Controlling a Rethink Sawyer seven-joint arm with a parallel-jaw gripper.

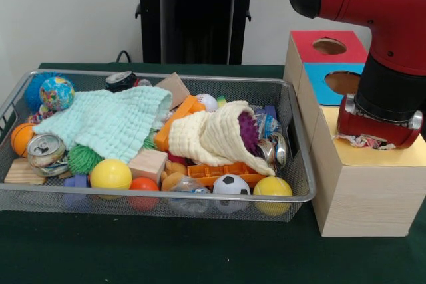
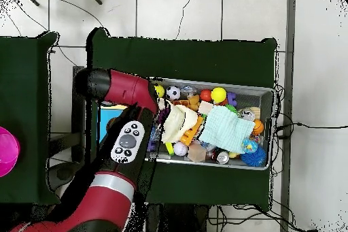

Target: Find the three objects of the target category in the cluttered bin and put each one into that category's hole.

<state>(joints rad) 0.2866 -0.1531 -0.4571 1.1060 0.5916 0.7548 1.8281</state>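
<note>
The arm's gripper (image 1: 373, 139) sits low over the yellow top of the wooden box (image 1: 363, 197), just right of the bin (image 1: 301, 164), with a pale crumpled scrap (image 1: 363, 142) showing beneath it; whether the fingers grasp it cannot be told. The scrap may snag at the hole's rim or drop onto the green cloth (image 1: 166, 251) if released off-centre. White walls (image 1: 66, 11) stand behind.
</note>
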